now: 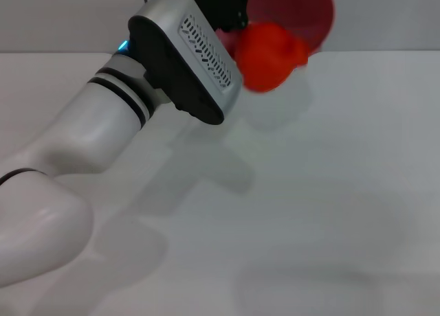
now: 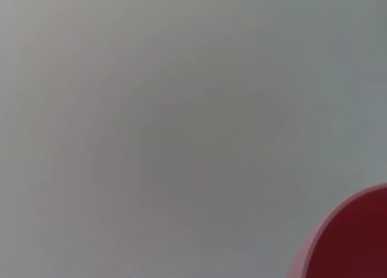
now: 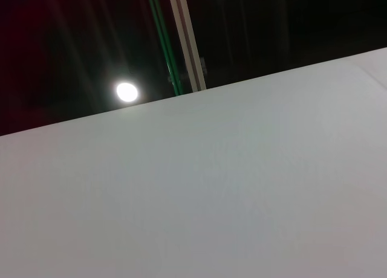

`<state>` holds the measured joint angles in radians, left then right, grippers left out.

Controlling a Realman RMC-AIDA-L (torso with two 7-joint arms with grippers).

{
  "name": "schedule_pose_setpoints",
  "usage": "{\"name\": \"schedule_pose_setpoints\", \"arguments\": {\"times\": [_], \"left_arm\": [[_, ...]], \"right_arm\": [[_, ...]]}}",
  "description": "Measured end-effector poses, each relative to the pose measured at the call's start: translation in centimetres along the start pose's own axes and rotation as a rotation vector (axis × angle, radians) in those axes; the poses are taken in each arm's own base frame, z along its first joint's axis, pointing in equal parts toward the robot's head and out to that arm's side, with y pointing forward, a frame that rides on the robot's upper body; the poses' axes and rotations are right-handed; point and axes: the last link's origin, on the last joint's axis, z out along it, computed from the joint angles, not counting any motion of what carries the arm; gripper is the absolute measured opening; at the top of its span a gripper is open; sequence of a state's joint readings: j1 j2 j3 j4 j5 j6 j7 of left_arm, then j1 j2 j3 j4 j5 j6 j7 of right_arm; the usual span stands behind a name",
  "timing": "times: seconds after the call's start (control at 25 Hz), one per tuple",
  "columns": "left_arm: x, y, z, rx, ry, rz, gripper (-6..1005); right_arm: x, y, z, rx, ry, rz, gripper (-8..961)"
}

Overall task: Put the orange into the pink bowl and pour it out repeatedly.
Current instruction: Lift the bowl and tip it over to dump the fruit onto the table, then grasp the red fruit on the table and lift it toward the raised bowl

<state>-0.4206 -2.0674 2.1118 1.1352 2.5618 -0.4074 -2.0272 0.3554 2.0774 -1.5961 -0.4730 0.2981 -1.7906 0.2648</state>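
Note:
In the head view my left arm reaches across the white table to the far middle. Its gripper (image 1: 232,19) holds the pink bowl (image 1: 302,10) by the rim, lifted and tipped on its side with the opening facing me. The orange (image 1: 269,56) is just below the bowl's lower rim, above the table, blurred and outside the bowl. The fingers are mostly hidden behind the wrist housing. In the left wrist view only an edge of the bowl (image 2: 354,242) shows, over the bare table. The right gripper is out of view.
The white table (image 1: 309,192) stretches in front of and to the right of the bowl. The left forearm (image 1: 82,144) crosses its left part. The right wrist view shows only the table surface (image 3: 211,187) and a dark background with a lamp.

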Motion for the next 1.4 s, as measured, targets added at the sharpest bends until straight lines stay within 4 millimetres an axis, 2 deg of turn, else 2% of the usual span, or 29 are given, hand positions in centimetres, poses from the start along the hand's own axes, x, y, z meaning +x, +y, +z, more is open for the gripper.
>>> {"name": "schedule_pose_setpoints", "arguments": {"times": [0.44,0.52,0.6,0.68,0.8,0.84,0.88,1.0,1.12,1.24,1.28,1.32,1.4], "left_arm": [[-0.6,0.3,0.1,-0.019,-0.018,-0.016,41],[-0.8,0.3,0.3,-0.036,-0.031,-0.049,41],[-2.2,-0.3,2.1,-0.129,-0.132,-0.225,41],[-2.2,-0.3,2.1,-0.129,-0.132,-0.225,42],[-3.3,-1.6,4.6,-0.32,-0.336,-0.365,42],[-3.3,-1.6,4.6,-0.32,-0.336,-0.365,43],[-3.4,-2.2,5.3,-0.427,-0.429,-0.421,43],[-3.7,-3.0,5.4,-0.524,-0.519,-0.472,44],[-4.3,-4.7,5.2,-0.614,-0.622,-0.56,44],[-4.5,-5.2,5.0,-0.627,-0.639,-0.583,45],[-5.1,-6.5,4.6,-0.644,-0.669,-0.626,45],[-6.5,-8.4,3.6,-0.645,-0.714,-0.67,45],[-7.4,-9.4,2.8,-0.635,-0.741,-0.69,46]], "right_arm": [[0.4,0.6,0.1,-0.018,0.017,0.02,572],[0.5,0.6,0.0,-0.018,0.019,0.024,572],[0.5,0.6,0.0,-0.019,0.021,0.03,572],[0.6,0.6,0.1,-0.018,0.025,0.039,572],[0.8,0.6,0.0,-0.015,0.038,0.059,573],[0.9,0.6,0.1,-0.016,0.045,0.072,573],[1.0,0.6,0.1,-0.019,0.052,0.087,573],[1.8,0.7,0.3,-0.038,0.105,0.186,573],[2.3,0.9,0.5,-0.08,0.152,0.241,573],[3.2,1.4,1.2,-0.167,0.236,0.314,573],[3.6,1.4,1.5,-0.199,0.281,0.343,573],[4.2,1.4,1.8,-0.229,0.344,0.38,573],[5.6,1.4,2.8,-0.283,0.48,0.44,573]]}}
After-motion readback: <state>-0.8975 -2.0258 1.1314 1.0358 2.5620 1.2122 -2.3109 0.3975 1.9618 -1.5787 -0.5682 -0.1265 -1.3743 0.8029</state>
